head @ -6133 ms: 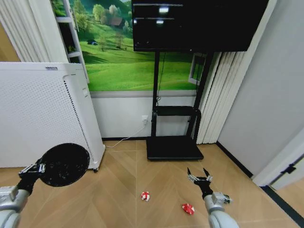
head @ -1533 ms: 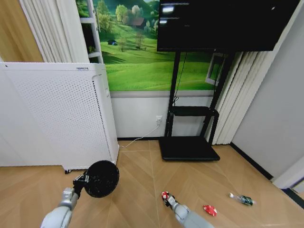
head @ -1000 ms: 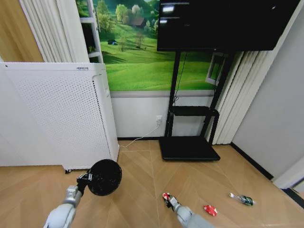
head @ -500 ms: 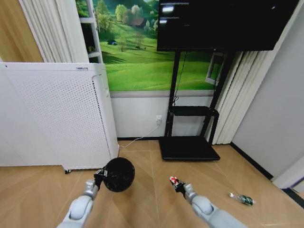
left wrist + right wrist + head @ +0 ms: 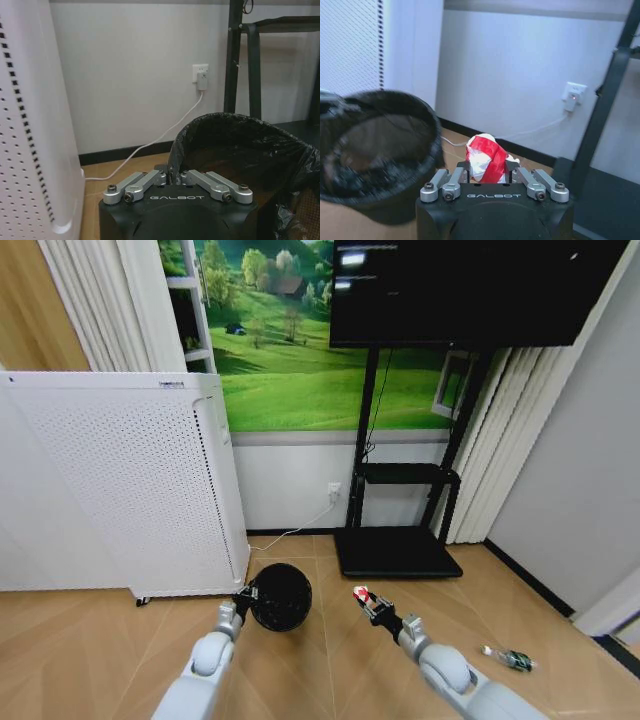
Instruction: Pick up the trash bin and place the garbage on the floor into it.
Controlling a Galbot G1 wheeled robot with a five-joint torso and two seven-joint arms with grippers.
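Note:
The trash bin (image 5: 281, 597), a small black round mesh basket with a black liner, hangs above the floor. My left gripper (image 5: 246, 598) is shut on its near rim. In the left wrist view the fingers (image 5: 150, 178) pinch the rim of the bin (image 5: 240, 155). My right gripper (image 5: 367, 603) is shut on a red-and-white scrap (image 5: 360, 593) of garbage, held in the air just right of the bin. The right wrist view shows the scrap (image 5: 485, 157) between the fingers, beside the bin's open mouth (image 5: 375, 145). A small clear bottle (image 5: 513, 659) with a green label lies on the floor at the right.
A tall white perforated appliance (image 5: 120, 480) stands at the left, its cord running to a wall socket (image 5: 333, 491). A black TV stand (image 5: 396, 554) with a flat base sits against the back wall. Open wooden floor (image 5: 330, 680) lies in front.
My right gripper has lifted the red-and-white scrap off the floor. My left arm has carried the bin forward and to the right, closer to the scrap.

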